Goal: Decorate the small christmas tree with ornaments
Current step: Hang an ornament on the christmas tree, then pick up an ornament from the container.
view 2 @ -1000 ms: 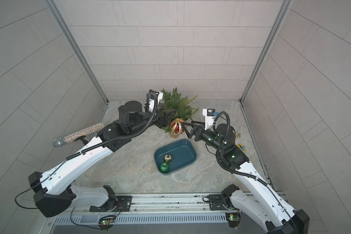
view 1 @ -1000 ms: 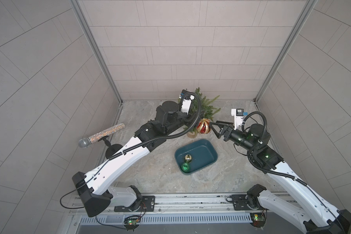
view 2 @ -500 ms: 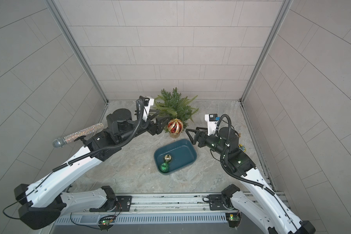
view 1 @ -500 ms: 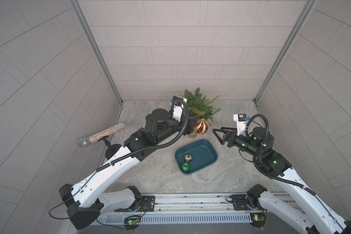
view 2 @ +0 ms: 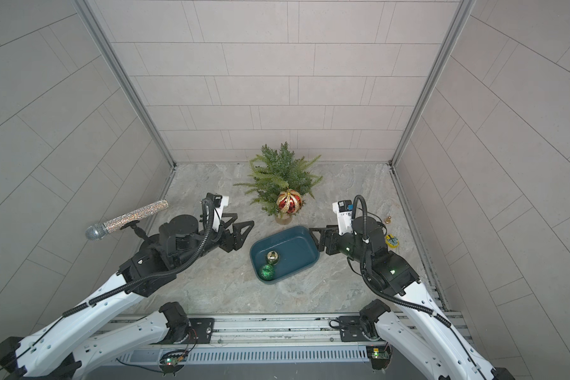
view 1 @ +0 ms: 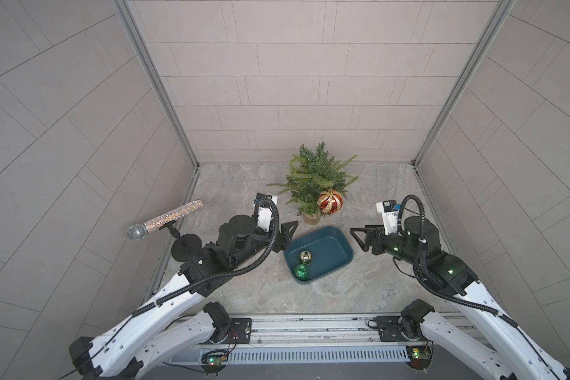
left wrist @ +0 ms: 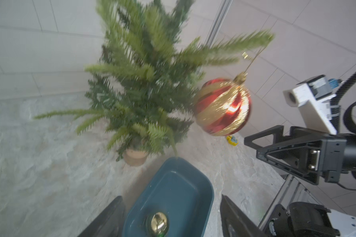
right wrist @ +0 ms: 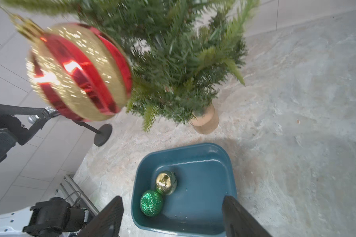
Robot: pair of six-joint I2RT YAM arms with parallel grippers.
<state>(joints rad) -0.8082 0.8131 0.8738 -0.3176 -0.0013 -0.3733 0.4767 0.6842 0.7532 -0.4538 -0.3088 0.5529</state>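
The small christmas tree (view 1: pixel 316 177) (view 2: pixel 278 176) stands at the back of the floor on its wooden stump. The red-and-gold ball (view 1: pixel 329 201) (view 2: pixel 289 202) (left wrist: pixel 222 106) (right wrist: pixel 78 71) hangs from a front branch by its gold string. The gold ball (view 1: pixel 305 257) (right wrist: pixel 165 182) and green glitter ball (view 1: pixel 301 272) (right wrist: pixel 151 202) lie in the teal tray (view 1: pixel 334 245) (view 2: pixel 297 243). My left gripper (view 1: pixel 287 234) (left wrist: pixel 172 215) hangs open and empty left of the tray. My right gripper (view 1: pixel 357 238) (right wrist: pixel 173 215) is open and empty on the tray's right.
A glitter microphone (view 1: pixel 165 220) on a black stand (view 1: pixel 186 250) sits at the left wall. A tiny gold trinket (view 2: pixel 388 219) and a small yellow item (view 2: pixel 391 240) lie near the right wall. Tiled walls close three sides.
Both arms have drawn back from the tree toward the front, down to the tray's sides. The red-and-gold ball stays hanging on the branch, free of both grippers.
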